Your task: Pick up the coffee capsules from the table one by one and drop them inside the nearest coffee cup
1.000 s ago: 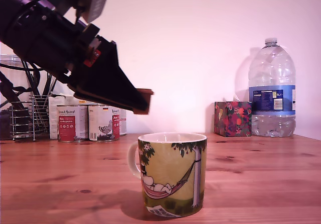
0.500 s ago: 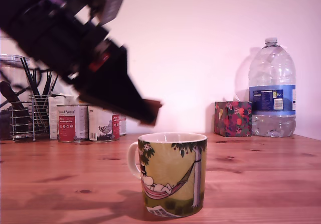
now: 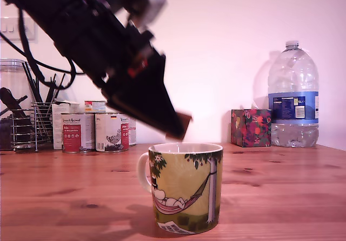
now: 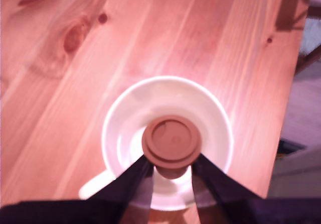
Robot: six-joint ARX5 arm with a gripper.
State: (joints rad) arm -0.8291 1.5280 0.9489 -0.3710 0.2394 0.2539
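Reddish-brown coffee capsule (image 4: 171, 142) is pinched between the gripper's (image 4: 171, 170) fingers, hanging right above the coffee cup's (image 3: 186, 187) open mouth, flat flange facing the wrist camera. It looks pretty well centred over the cream inside, clear of the rim. I'd just let go gently from here, maybe dip a touch lower first so it doesn't bounce out onto the table (image 3: 281, 192).
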